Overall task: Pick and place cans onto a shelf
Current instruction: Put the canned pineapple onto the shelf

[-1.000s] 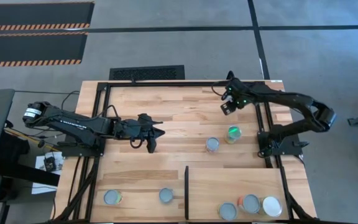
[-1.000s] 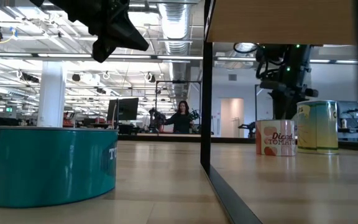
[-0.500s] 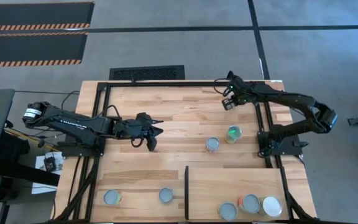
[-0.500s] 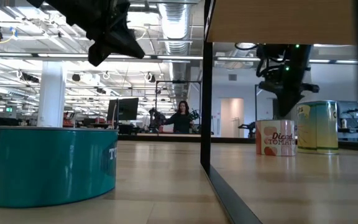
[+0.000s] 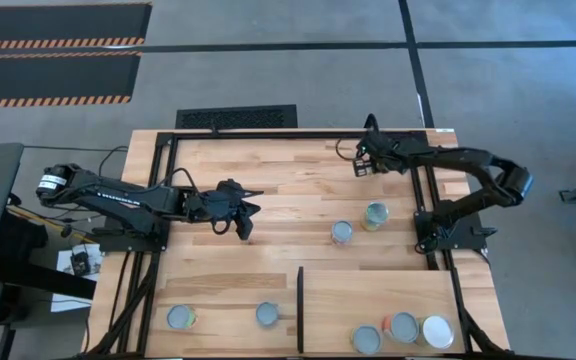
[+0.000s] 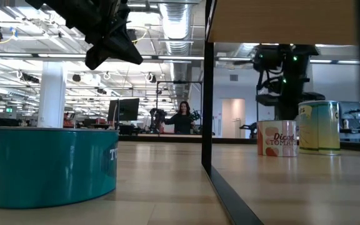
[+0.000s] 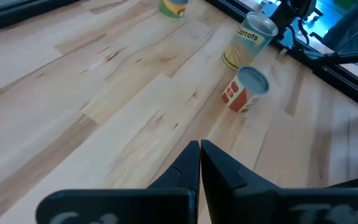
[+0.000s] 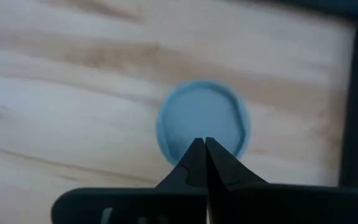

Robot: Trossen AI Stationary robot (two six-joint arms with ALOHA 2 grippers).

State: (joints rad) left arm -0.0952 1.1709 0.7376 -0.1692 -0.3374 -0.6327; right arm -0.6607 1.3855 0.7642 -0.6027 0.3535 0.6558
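Observation:
Two cans stand mid-table: a red-labelled one (image 5: 341, 233) (image 7: 246, 90) and a taller yellow-labelled one (image 5: 375, 215) (image 7: 251, 41). Two more (image 5: 181, 318) (image 5: 268, 315) stand near the front left. Three cans (image 5: 403, 330) stand on the shelf (image 5: 368, 295), a pale panel at the front right with a black divider (image 5: 299, 310). My left gripper (image 5: 243, 226) (image 7: 199, 149) is shut and raised left of centre. My right gripper (image 5: 360, 167) (image 8: 204, 144) is shut, points down near the far right, and stands over a round blue-grey can top (image 8: 204, 121).
A black metal frame (image 5: 423, 190) runs round the table's far and side edges, close to my right gripper. Bare wood lies between the two arms. In the low view a teal tin (image 6: 49, 164) stands near the camera, and a person stands far off in the room.
My right gripper has shut with nothing between its fingers and has drifted a little toward the table's far left. The green glow it cast on the yellow-labelled can's top has gone.

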